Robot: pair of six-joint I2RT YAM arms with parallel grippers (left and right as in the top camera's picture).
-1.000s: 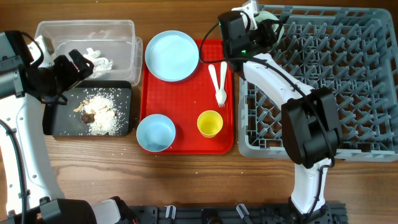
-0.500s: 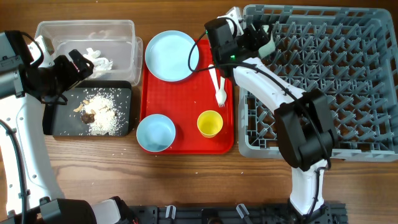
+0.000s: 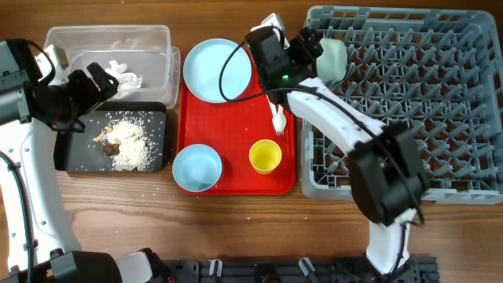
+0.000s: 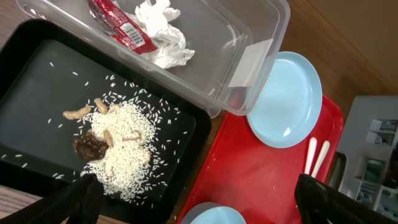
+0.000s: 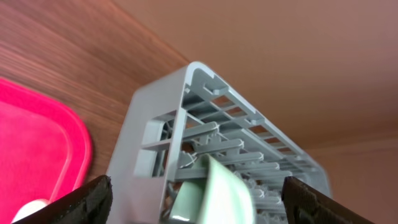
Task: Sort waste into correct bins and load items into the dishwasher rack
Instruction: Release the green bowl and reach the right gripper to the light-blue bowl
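Near far edge, mid-bench: right gripper (image 3: pixel 313 45) spread wide, empty; plate (image 3: pixel 216 71) just toward left edge; right arm nearer.

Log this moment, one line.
left end effector: open, near black tray | right end effector: open, at dishwasher rack corner | pale bowl: in rack corner | plate, second bowl, cup, cutlery: on red tray

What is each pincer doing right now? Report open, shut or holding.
Left pincer: open, holding nothing.
Right pincer: open, holding nothing.
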